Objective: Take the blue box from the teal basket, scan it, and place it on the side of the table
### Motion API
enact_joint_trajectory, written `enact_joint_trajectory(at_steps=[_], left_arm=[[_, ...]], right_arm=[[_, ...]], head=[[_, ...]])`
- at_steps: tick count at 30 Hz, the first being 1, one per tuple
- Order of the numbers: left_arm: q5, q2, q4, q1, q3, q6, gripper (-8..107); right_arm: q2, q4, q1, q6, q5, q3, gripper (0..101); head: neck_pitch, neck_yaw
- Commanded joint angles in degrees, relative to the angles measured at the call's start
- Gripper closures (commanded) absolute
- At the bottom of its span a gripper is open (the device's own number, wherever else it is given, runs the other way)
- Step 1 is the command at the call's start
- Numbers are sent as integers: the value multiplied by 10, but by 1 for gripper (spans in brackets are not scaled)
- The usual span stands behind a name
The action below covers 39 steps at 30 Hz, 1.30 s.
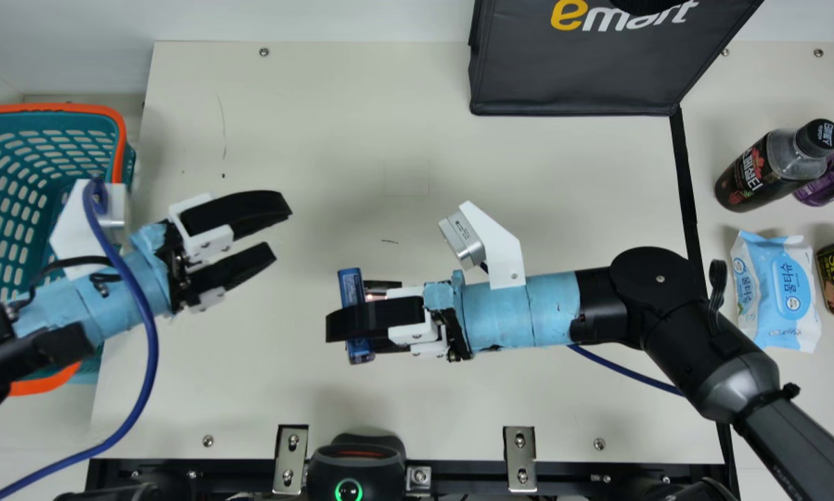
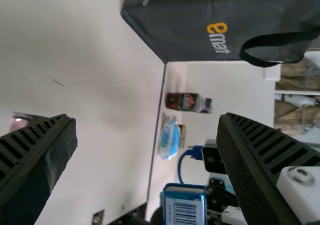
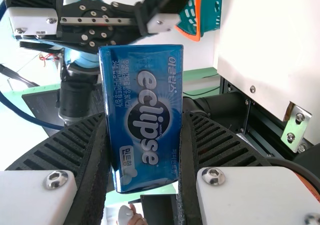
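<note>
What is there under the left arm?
Part of the teal basket and part of the cream table show around it; whatever lies directly beneath the left arm is covered.

Tabletop smooth, pale, low sheen. Along its near edge, bare metal brackets with a dull shine. Off its left edge, teal basket in perforated plastic, its orange rim smooth. At the far edge, black bag of matt, stitched, cloth-like material. Toward the right, wipes pack in crinkled, shiny film; bottle smooth and glossy. Blue box smooth, glossy. Left gripper and right gripper have matt black, ribbed fingers with a rough grain.
</note>
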Motion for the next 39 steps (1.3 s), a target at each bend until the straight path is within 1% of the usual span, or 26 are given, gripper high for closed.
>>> enact_joint_trajectory(at_steps=[1, 7, 12, 17, 24, 27, 29, 33, 34, 37, 39], left_arm=[[2, -5, 90, 15, -22, -19, 9], [29, -28, 264, 30, -93, -69, 9], [54, -50, 393, 11, -152, -108, 9], [76, -67, 502, -20, -201, -151, 9], [105, -80, 633, -73, -252, -207, 9], [118, -84, 690, -98, -267, -227, 9], [119, -84, 729, -117, -268, -243, 9], [119, -86, 789, -150, -264, -275, 9], [120, -86, 740, -139, -265, -265, 9], [120, -86, 777, -150, -264, -275, 9], [121, -86, 789, -149, -264, -275, 9]], right_arm=[[0, 0, 0, 0, 0, 0, 101], [0, 0, 0, 0, 0, 0, 101], [0, 0, 0, 0, 0, 0, 101], [0, 0, 0, 0, 0, 0, 101], [0, 0, 0, 0, 0, 0, 101], [0, 0, 0, 0, 0, 0, 101], [0, 0, 0, 0, 0, 0, 101], [0, 0, 0, 0, 0, 0, 101], [0, 0, 0, 0, 0, 0, 101], [-1, -2, 0, 5, 0, -3, 101], [-1, -7, 0, 7, -2, -5, 101]], head=[[-17, 0], [-17, 0], [-17, 0], [-17, 0], [-17, 0], [-17, 0], [-17, 0], [-17, 0], [-17, 0], [-17, 0], [-17, 0]])
